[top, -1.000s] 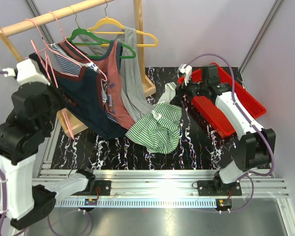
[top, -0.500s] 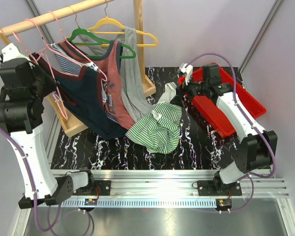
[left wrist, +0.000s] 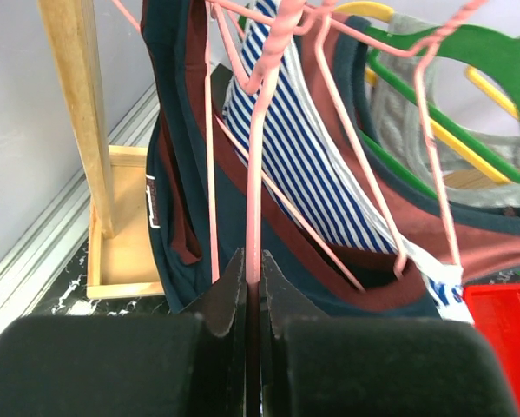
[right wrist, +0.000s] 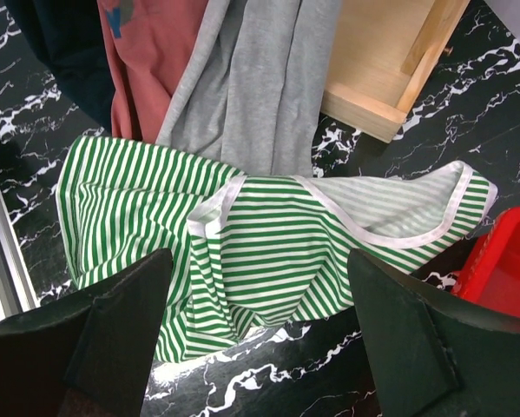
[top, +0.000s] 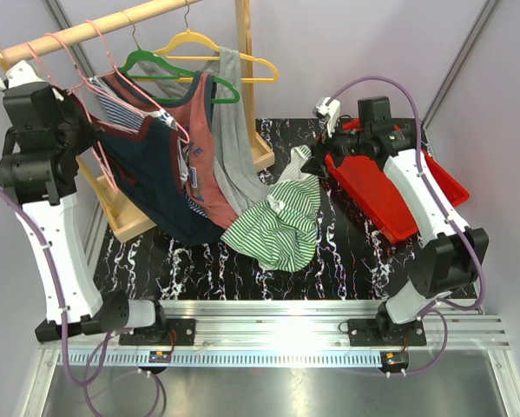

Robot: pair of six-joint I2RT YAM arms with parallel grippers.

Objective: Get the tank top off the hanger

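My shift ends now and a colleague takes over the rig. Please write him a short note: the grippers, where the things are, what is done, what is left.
Left gripper: shut on the wire of the pink hanger, high by the wooden rail.
Right gripper: open, holding nothing, above the green-striped tank top.
Things: that top lies crumpled on the table, off any hanger, beside the red bin. The navy tank top seems to hang on the pink hanger.
Done: the striped top is off.
Left: probably to free the navy one.

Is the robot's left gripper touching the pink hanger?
Touching. The left wrist view shows the left gripper closed on the pink hanger, pinching its wire with no gap.
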